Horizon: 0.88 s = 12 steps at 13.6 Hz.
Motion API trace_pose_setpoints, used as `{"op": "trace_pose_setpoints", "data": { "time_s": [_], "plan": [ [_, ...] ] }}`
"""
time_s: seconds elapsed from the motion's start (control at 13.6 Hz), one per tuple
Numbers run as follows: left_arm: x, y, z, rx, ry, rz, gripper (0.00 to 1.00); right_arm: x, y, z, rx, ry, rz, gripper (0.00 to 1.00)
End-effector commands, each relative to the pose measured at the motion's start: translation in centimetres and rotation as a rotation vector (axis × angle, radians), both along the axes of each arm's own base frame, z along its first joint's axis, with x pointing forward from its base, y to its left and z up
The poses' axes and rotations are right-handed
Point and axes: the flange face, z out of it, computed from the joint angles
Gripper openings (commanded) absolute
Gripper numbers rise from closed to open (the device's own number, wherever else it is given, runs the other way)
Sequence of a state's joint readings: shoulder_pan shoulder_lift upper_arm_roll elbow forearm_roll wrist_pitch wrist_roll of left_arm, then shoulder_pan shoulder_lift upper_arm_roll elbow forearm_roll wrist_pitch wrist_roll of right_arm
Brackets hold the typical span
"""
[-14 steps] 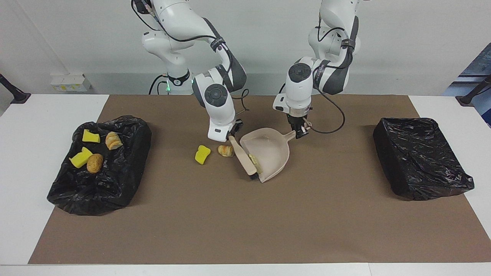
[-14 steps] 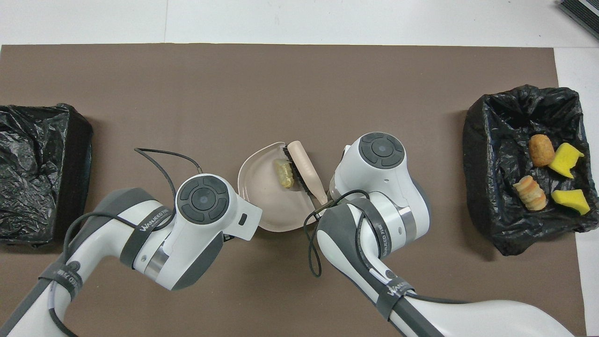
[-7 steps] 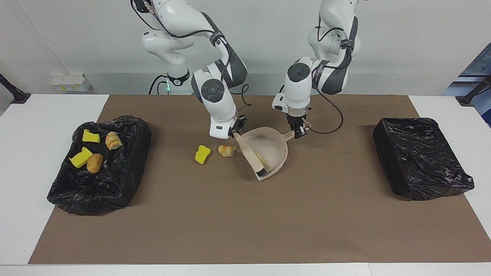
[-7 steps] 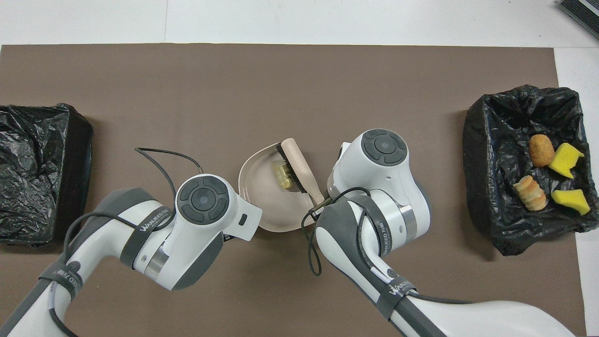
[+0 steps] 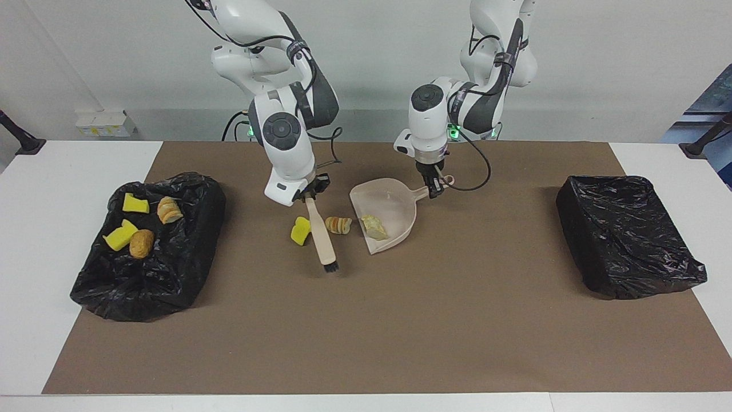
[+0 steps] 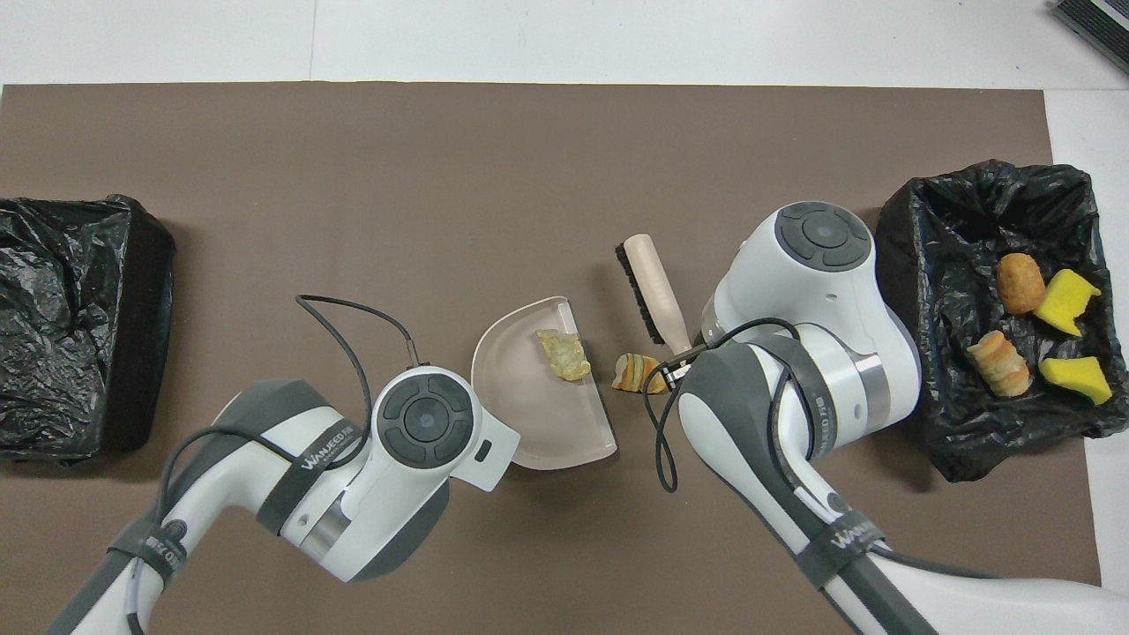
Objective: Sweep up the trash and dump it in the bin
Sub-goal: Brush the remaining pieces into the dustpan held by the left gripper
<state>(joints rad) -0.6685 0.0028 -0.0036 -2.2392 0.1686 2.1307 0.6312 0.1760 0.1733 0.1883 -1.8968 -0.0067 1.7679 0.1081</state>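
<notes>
The right pincer (image 5: 309,194) pinches the brush (image 5: 321,232) by its handle, bristles down between a yellow sponge piece (image 5: 300,230) and a striped bread lump (image 5: 338,224). The left pincer (image 5: 434,187) is clamped on the dustpan (image 5: 394,209) handle; a pale scrap (image 5: 374,227) lies inside. Both arms bend steeply down over brown tabletop (image 5: 366,320). By the right arm, four scraps sit in a black-lined bin (image 5: 189,257)

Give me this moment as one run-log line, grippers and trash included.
left gripper: shut on dustpan handle | right gripper: shut on brush | pale scrap in dustpan | bread roll, yellow sponge on mat beside brush
</notes>
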Motion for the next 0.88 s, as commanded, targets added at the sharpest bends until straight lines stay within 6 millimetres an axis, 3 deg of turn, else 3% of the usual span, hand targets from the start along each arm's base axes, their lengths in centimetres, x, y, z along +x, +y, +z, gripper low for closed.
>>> {"op": "trace_pose_setpoints", "data": {
  "time_s": [0.0, 0.22, 0.44, 0.52, 0.66, 0.81],
  "plan": [
    [-1.2, 0.5, 0.0, 0.008, -0.011, -0.032, 0.00, -0.9, -1.0, 1.1, -0.126, -0.007, -0.101, 0.00],
    [-1.1, 0.5, 0.1, 0.006, -0.014, -0.028, 0.00, -2.3, -2.9, 0.7, -0.244, -0.015, -0.213, 0.00],
    [-1.3, 0.5, 0.1, 0.012, -0.008, -0.025, 0.00, -6.1, -6.6, -2.2, -0.264, -0.026, -0.248, 0.00],
    [-1.3, 0.4, 0.1, 0.009, -0.011, -0.027, 0.00, -7.7, -7.0, -3.1, -0.250, -0.055, -0.241, 0.00],
    [-1.2, 0.6, 0.1, 0.011, -0.009, -0.023, 0.00, -8.6, -7.1, -3.9, -0.219, -0.081, -0.228, 0.00],
    [-1.2, 0.5, 0.1, 0.008, -0.012, -0.024, 0.00, -9.1, -4.8, -4.7, -0.167, -0.067, -0.234, 0.00]
  ]
}}
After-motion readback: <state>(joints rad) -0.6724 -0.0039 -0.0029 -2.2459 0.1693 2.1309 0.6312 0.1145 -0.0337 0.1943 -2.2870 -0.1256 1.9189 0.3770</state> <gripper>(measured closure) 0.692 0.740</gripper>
